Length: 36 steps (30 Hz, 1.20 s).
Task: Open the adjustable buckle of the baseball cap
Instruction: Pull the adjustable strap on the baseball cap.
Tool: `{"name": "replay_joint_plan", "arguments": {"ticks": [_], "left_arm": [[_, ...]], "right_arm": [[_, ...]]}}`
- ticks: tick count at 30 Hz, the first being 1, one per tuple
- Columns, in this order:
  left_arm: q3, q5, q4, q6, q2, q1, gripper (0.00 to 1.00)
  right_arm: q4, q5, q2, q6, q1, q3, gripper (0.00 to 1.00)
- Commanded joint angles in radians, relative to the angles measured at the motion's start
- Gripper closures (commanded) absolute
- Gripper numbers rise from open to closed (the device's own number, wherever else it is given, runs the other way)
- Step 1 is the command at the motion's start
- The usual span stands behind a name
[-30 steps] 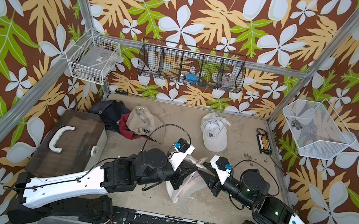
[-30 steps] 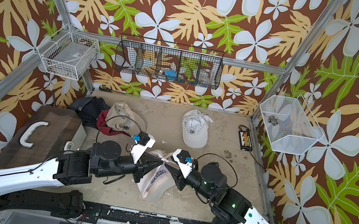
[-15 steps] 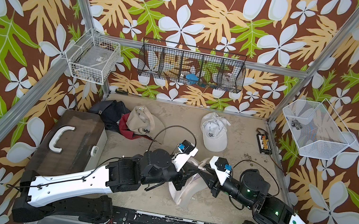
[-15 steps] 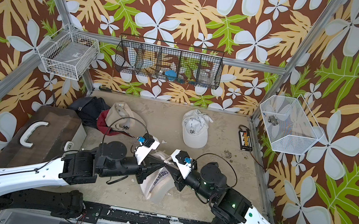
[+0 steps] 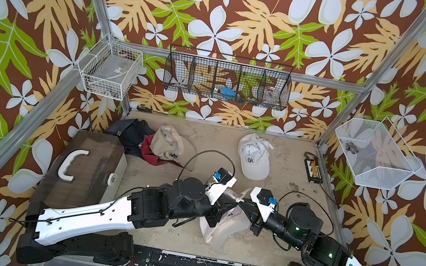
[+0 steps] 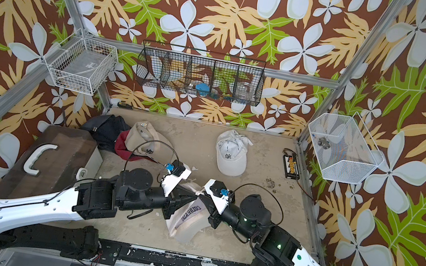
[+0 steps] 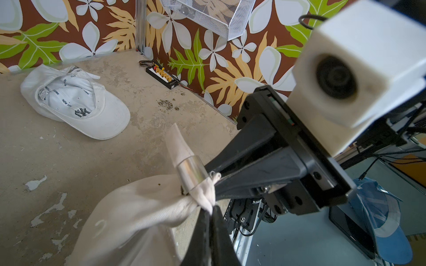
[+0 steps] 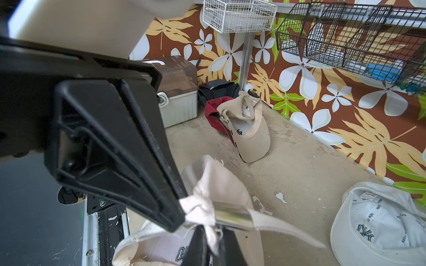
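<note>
The cream cap [image 5: 219,226] hangs crumpled between the two arms at the front middle of the table [image 5: 204,144], its crown sagging above the surface with lettering showing in a top view [image 6: 189,212]. The left gripper [image 7: 211,215] has its jaws pressed together on the bunched strap [image 7: 204,195], right beside the metal buckle [image 7: 191,172]. The right gripper [image 8: 212,232] meets it nose to nose, jaws likewise clamped on the same knot of strap cloth, touching the buckle's near edge. In the left wrist view the strap's free tail [image 7: 177,142] sticks up out of the buckle. In the right wrist view the tail [image 8: 288,232] runs off sideways. In both top views the two gripper tips nearly touch over the cap's back. Farther back lies a white cap [image 5: 254,159], upside down and well apart from the arms. A tan cap [image 5: 168,143] rests on a red one [image 5: 151,155] beside a dark one [image 5: 132,131], near the back left corner. A brown-lidded box [image 5: 87,165] with a white handle stands along the left side.
</note>
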Motion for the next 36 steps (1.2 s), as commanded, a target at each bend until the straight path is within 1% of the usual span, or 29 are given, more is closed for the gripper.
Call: {"name": "replay_joint_plan", "arguments": {"ticks": [1, 8, 36], "left_arm": [[-0.003, 0.008, 0.014, 0.004, -0.003, 0.0, 1.0], [-0.021, 0.017, 0.024, -0.006, -0.003, 0.0, 1.0], [-0.057, 0.032, 0.04, -0.019, -0.016, 0.0, 1.0]], "right_arm": [[0.029, 0.002, -0.007, 0.013, 0.001, 0.0, 0.96], [0.028, 0.008, -0.025, 0.023, 0.001, -0.009, 1.0], [0.016, 0.124, -0.07, 0.05, 0.001, -0.016, 1.0]]}}
